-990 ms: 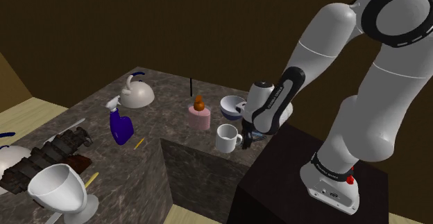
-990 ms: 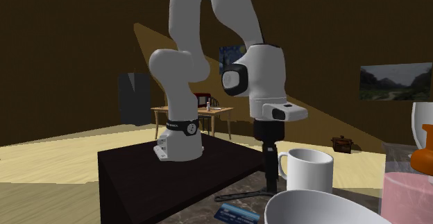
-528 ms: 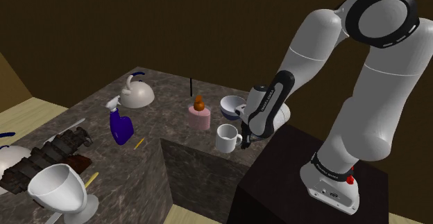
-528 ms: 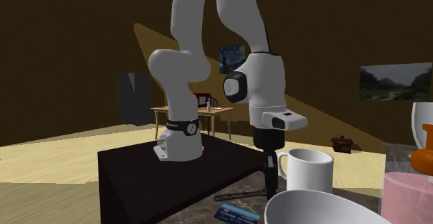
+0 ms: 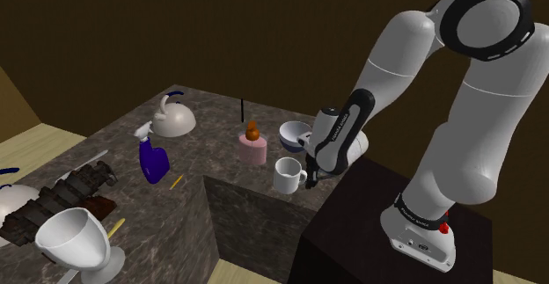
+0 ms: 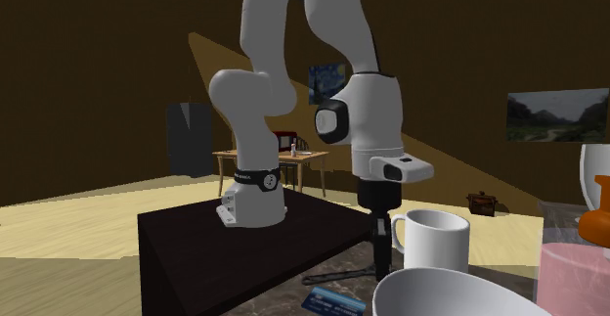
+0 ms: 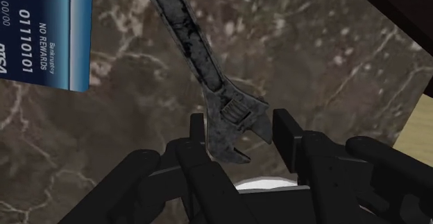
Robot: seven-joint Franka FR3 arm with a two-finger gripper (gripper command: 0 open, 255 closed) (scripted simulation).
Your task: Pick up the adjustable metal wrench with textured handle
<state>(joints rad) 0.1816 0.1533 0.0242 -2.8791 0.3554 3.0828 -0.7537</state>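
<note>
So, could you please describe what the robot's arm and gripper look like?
The arm has rounded, glossy white links with dark grey joint rings, a black band with white lettering near its base and a small red button. The gripper is all black, with two blocky fingers.

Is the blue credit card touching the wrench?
No, the blue credit card lies on the marble counter with a bare gap between it and the adjustable wrench.

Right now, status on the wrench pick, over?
Gripper open, low over the counter, straddling the wrench head. Wrench flat on the marble, not clasped. Blue card beside its handle, white mug close; neither blocks.
</note>
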